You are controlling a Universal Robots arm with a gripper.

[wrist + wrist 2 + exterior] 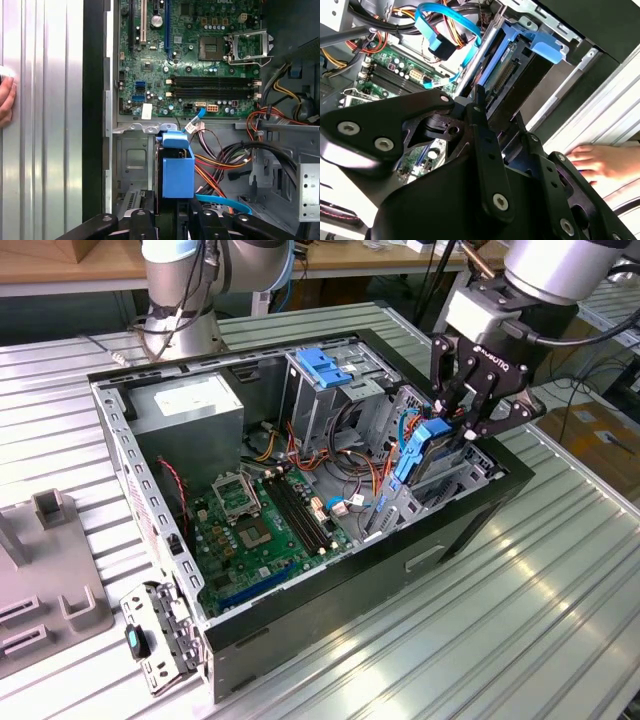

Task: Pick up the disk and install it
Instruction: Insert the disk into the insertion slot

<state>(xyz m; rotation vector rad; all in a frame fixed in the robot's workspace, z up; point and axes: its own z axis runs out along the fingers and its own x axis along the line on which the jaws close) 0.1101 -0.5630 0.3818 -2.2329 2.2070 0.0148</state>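
Note:
The disk (pixel 420 450), a grey drive in a bright blue carrier, stands on edge in the drive bay at the exterior view's right side of the open computer case (pixel 330 615). My gripper (pixel 452 428) comes down from above and is shut on the disk, one black finger on each side. In the first wrist view the blue carrier (pixel 177 170) sits between the fingers (pixel 145 220), over the bay's metal floor. In the second wrist view the disk (pixel 517 60) runs ahead of the fingers (pixel 482 125) into the bay.
Inside the case are a green motherboard (pixel 265 530), a grey power supply (pixel 190 405), a metal cage with blue clips (pixel 322 365) and loose cables (pixel 225 160). A person's hand (pixel 602 162) rests on the ribbed table beside the case. A grey fixture (pixel 50 580) lies at the exterior view's left.

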